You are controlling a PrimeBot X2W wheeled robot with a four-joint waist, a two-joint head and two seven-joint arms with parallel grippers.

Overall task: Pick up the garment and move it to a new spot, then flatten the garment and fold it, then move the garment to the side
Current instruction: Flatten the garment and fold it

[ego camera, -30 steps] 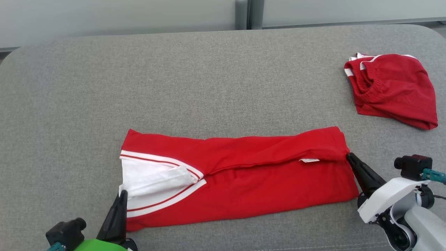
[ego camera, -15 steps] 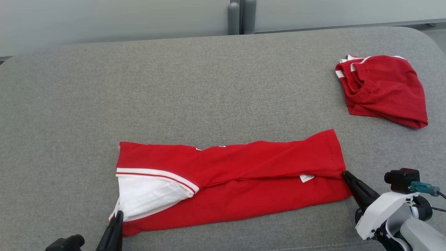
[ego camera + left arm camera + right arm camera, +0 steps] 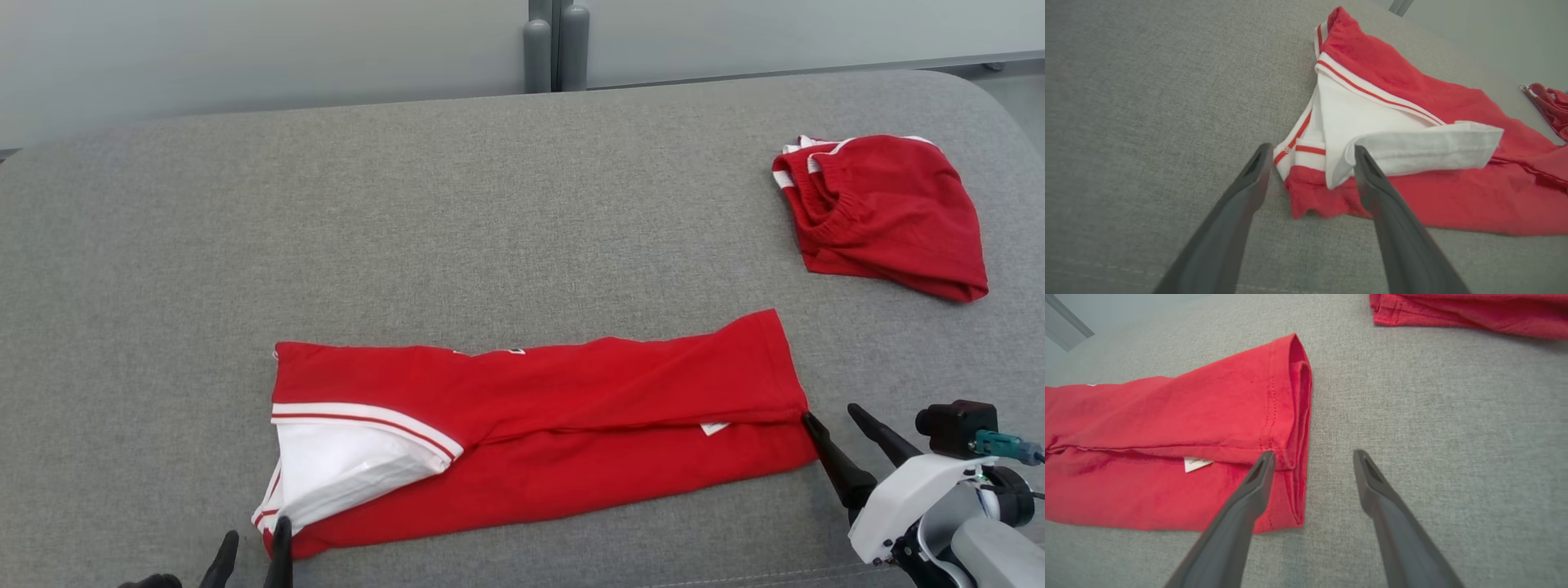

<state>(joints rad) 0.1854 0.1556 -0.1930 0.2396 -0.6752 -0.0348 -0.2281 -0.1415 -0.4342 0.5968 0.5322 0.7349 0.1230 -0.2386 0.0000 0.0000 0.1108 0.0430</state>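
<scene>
Seeing the garment [image 3: 571, 392] lying folded in a long strip across the lower middle of the head frame, flat on the grey worktop [image 3: 408, 204]. Taking in the wider layout there: a second red pile [image 3: 890, 212] sitting well apart at the upper right, and two grey posts [image 3: 551, 45] standing beyond the far edge at top centre.

Getting finer detail at the centre of the left wrist frame: a white panel [image 3: 1372, 118] with red-striped trim, folding over on itself. Finding the left jaws standing wide, straddling the garment's near corner and gripping nothing, with one finger [image 3: 1392, 228] crossing in front of the white flap.

Making out stitching and doubled layers along the hemmed end [image 3: 1290, 396] in the right wrist frame. Finding the right jaws standing wide too, gripping nothing, one tip overlapping the hem, the other hanging over bare worktop.

Noticing a small white label [image 3: 1197, 463] poking out from under the upper fold, left of centre, and finding its print too small to read.
</scene>
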